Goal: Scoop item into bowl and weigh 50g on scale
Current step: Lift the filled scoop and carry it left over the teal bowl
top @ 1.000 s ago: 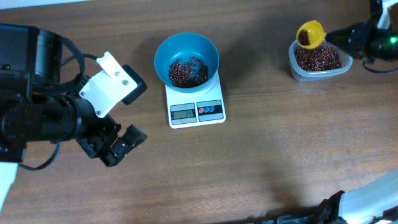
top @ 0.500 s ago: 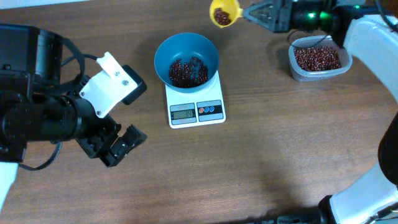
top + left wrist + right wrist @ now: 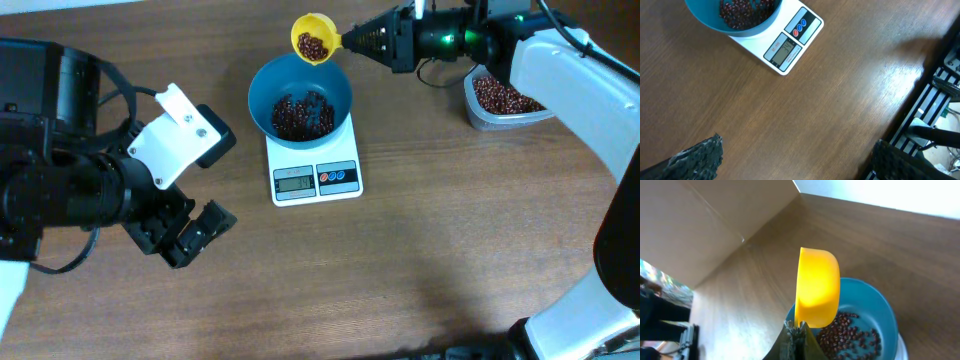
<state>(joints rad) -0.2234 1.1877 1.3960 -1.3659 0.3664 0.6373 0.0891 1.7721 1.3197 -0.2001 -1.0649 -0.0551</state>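
Note:
The teal-blue bowl (image 3: 300, 95) sits on the white scale (image 3: 315, 170) and holds a layer of red-brown beans (image 3: 303, 115). My right gripper (image 3: 352, 40) is shut on the handle of a yellow scoop (image 3: 314, 38) that carries beans just above the bowl's far rim. In the right wrist view the scoop (image 3: 816, 289) hangs over the bowl (image 3: 875, 310), gripped by my right gripper (image 3: 797, 330). My left gripper (image 3: 195, 232) is open and empty, high over the table at the left. In the left wrist view the bowl (image 3: 735, 17) and scale (image 3: 787, 45) lie ahead.
A clear plastic tub (image 3: 478, 112) with more beans stands at the far right, partly hidden by my right arm. The left arm's black and white body fills the left side of the table. A dark rack (image 3: 935, 100) lies beyond the table edge.
My right gripper has carried the loaded scoop left from the tub to just over the bowl's far rim. The left arm has not moved.

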